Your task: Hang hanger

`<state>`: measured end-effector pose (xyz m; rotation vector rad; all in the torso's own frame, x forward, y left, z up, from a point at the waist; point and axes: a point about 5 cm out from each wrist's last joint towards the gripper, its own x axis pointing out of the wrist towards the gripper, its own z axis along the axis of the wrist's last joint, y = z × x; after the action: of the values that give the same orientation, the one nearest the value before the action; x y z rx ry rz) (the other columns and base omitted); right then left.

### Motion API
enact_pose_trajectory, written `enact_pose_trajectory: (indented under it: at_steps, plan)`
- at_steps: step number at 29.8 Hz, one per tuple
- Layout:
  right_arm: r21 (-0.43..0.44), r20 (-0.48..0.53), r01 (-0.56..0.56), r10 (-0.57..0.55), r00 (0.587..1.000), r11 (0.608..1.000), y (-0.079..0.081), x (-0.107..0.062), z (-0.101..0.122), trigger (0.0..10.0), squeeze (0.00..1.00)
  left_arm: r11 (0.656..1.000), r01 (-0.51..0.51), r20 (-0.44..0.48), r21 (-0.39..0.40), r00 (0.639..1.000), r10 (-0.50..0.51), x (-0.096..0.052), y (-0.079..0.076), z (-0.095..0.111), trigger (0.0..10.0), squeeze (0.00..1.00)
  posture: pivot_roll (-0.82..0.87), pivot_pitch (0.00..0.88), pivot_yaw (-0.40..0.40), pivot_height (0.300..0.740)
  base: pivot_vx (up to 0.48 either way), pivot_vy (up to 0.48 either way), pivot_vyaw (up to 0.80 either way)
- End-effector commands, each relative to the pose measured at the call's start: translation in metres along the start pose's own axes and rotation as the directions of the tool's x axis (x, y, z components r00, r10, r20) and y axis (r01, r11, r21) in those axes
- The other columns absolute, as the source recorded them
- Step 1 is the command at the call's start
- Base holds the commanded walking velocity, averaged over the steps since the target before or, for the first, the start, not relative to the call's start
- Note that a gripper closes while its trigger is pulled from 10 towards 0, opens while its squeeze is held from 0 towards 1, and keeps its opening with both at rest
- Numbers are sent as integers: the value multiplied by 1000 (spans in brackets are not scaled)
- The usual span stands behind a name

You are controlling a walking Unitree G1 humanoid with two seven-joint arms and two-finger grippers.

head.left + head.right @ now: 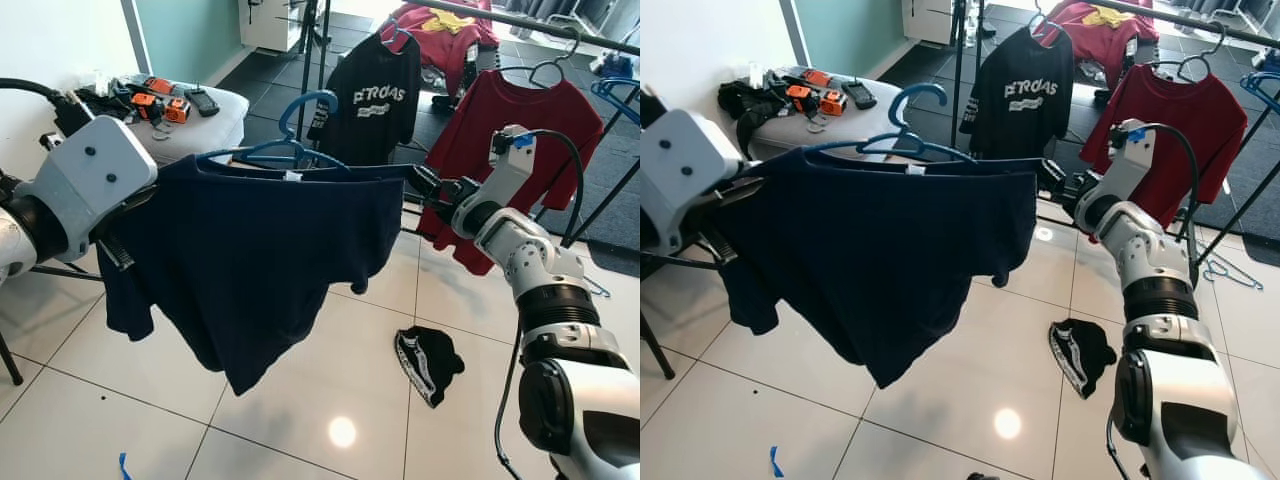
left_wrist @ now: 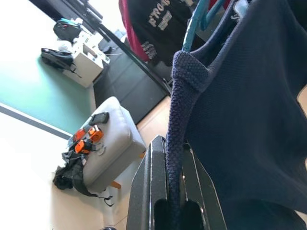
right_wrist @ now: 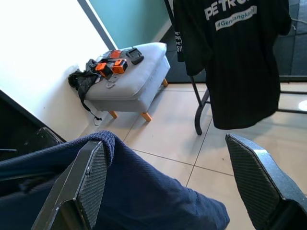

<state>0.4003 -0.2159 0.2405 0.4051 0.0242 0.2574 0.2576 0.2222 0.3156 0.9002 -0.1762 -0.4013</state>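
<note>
L pincer (image 2: 175, 211) pinches navy shirt (image 1: 260, 260) on blue hanger (image 1: 290, 135); R pincer (image 3: 172, 182) spread at far shoulder; rail (image 1: 520, 20) beyond, nearer R arm.

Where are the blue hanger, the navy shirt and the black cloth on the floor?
hanger (image 1: 312, 101), left eye view, on the hook's curve.
navy shirt (image 1: 250, 260), left eye view, on the middle of the front.
black cloth (image 1: 430, 362), left eye view, on its middle, on the tiles.

shirt (image 1: 250, 270) on hanger (image 1: 285, 150), rack (image 1: 520, 20) behind, stool (image 1: 195, 125) left
</note>
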Motion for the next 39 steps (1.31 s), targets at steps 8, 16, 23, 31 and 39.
enact_pose_trajectory:
  at_steps: [8, 16, 23, 31, 39]
  plan:
    - [34, 17, -137, 137, 990, 990, 37, 8, 7, 10000, 0, 999, 14, 30, -51, 999, -13, 19, -30, 5, 745, 0, 7, 132, -55, 740, 0, 0, 0]
    - [40, 26, -414, 413, 910, 909, 109, 8, 15, 10000, 0, 985, -71, 32, -155, 997, 77, 36, -47, 5, 235, 0, -3, 131, -54, 740, 0, 0, 0]
    - [-20, -13, -482, 482, 876, 876, 118, 3, 12, 10000, 0, 973, -191, -53, -133, 981, 185, 29, -35, -12, 0, 0, -2, 124, -62, 740, 0, 0, 0]
    - [-120, 7, -469, 473, 881, 875, 85, -8, 28, 10000, 0, 961, -208, -34, -182, 978, 205, 28, -34, -11, 941, 0, -7, 106, -68, 740, 0, 0, 0]
    - [-225, -21, -466, 474, 880, 855, 61, -21, 38, 10000, 0, 910, -246, -7, -333, 966, 259, 29, -31, -11, 3059, 0, -21, 104, -64, 740, 0, 0, 0]
